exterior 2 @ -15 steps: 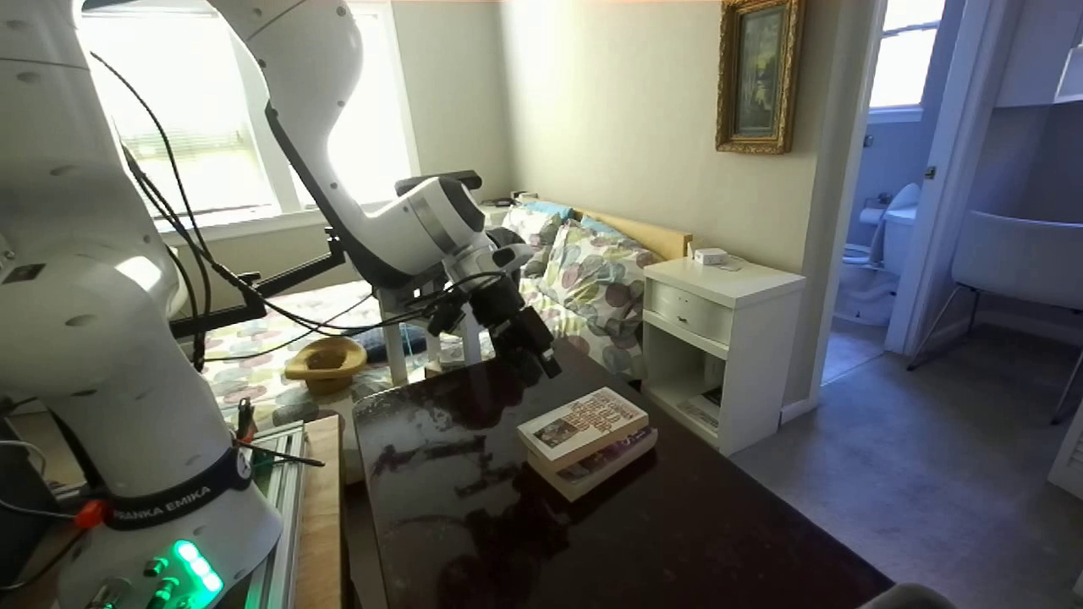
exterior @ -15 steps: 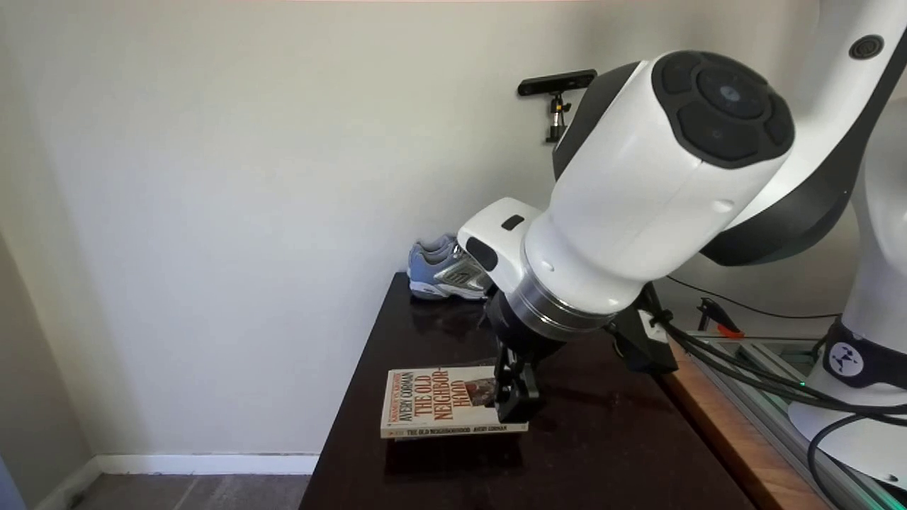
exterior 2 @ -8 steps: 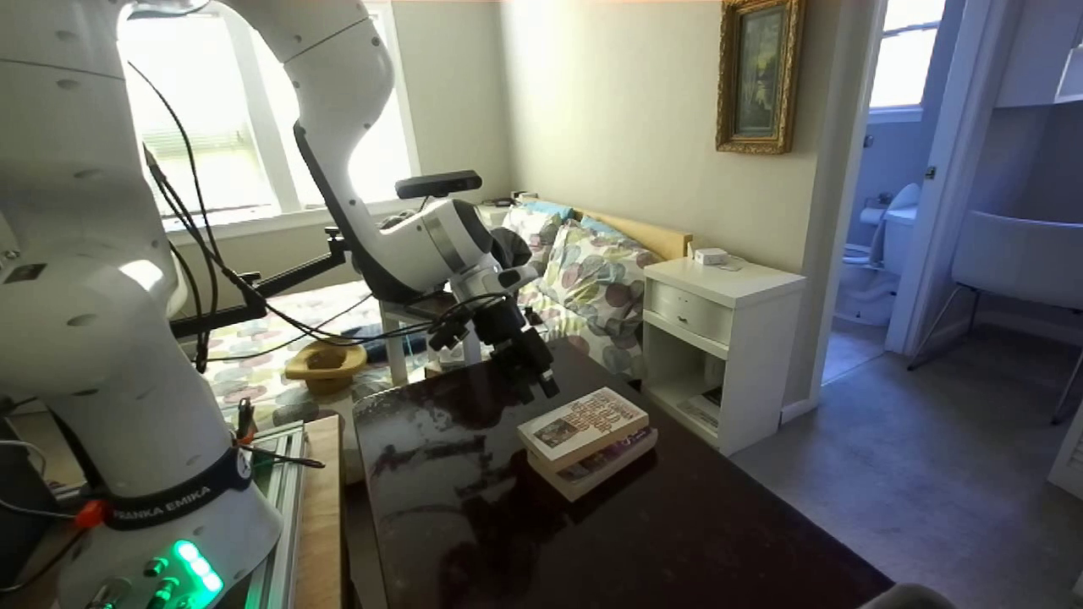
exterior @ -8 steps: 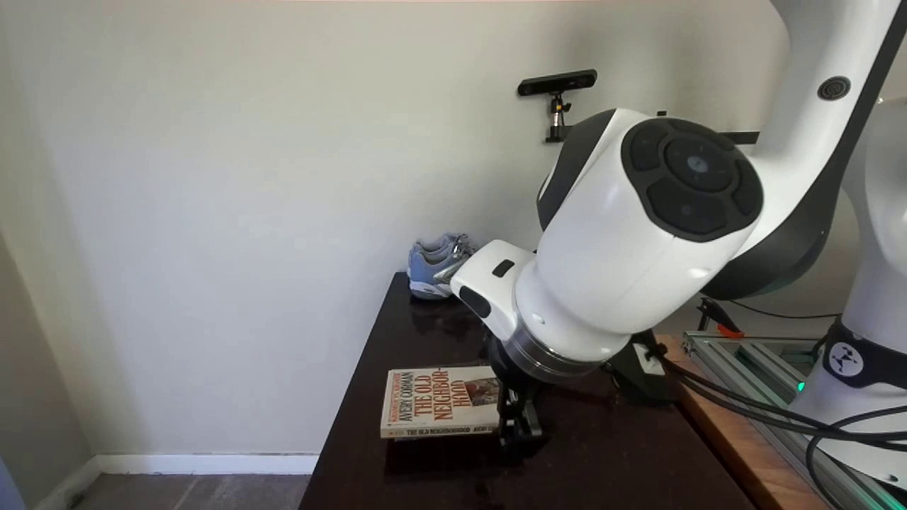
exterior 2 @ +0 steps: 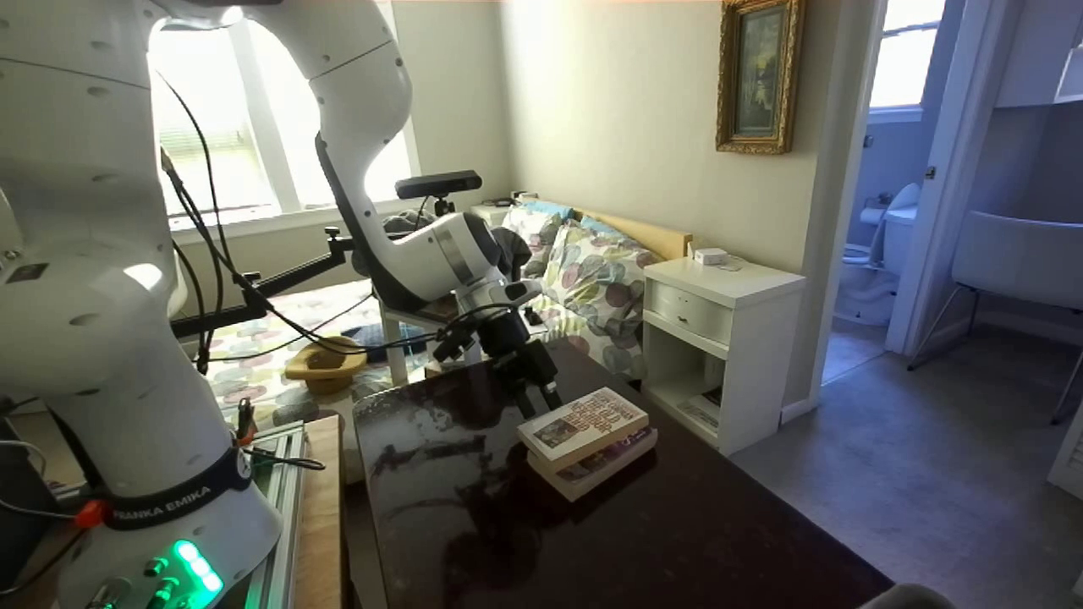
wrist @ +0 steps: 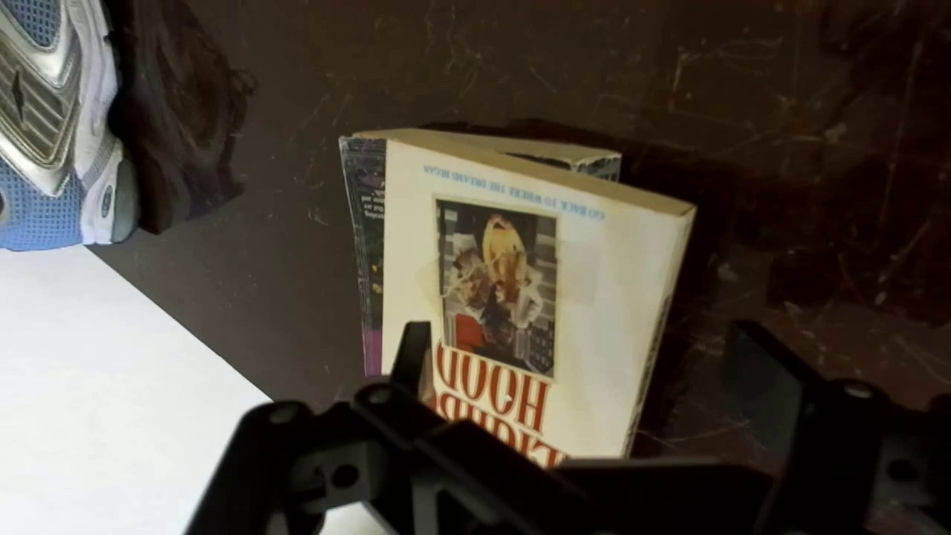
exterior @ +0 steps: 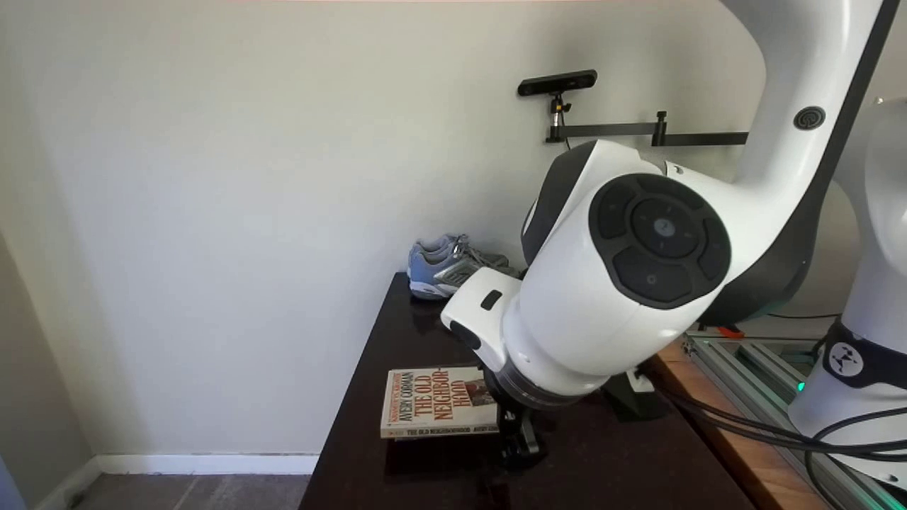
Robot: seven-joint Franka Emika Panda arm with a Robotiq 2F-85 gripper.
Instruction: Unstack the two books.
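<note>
From my station I see the claw [wrist: 583,349] in the lower half of the wrist view, its fingers [wrist: 412,357] spread wide, one tip just left of centre and one toward the right. Stacked in the middle of that view I have the cream book [wrist: 535,290] on top, its red lettering and small cover picture showing, and beneath it the dark book [wrist: 370,238], turned a little against the upper one so that a black strip with a purple patch shows along the left. The finger at the left overlaps the cream cover in my picture, while the one at the right has bare table [wrist: 297,59] behind it; how high the tips hang I cannot tell.

In an exterior view I have the stack [exterior 2: 587,444] just below and right of centre, with the claw right beside its upper left edge; whether they touch I cannot make out. In an exterior view the white arm [exterior: 588,283] slants down from the upper right, and the claw covers the right end of the cream book at lower centre. A grey-blue sneaker [exterior: 453,269] stands higher in that frame, at the table's far end by the wall
</note>
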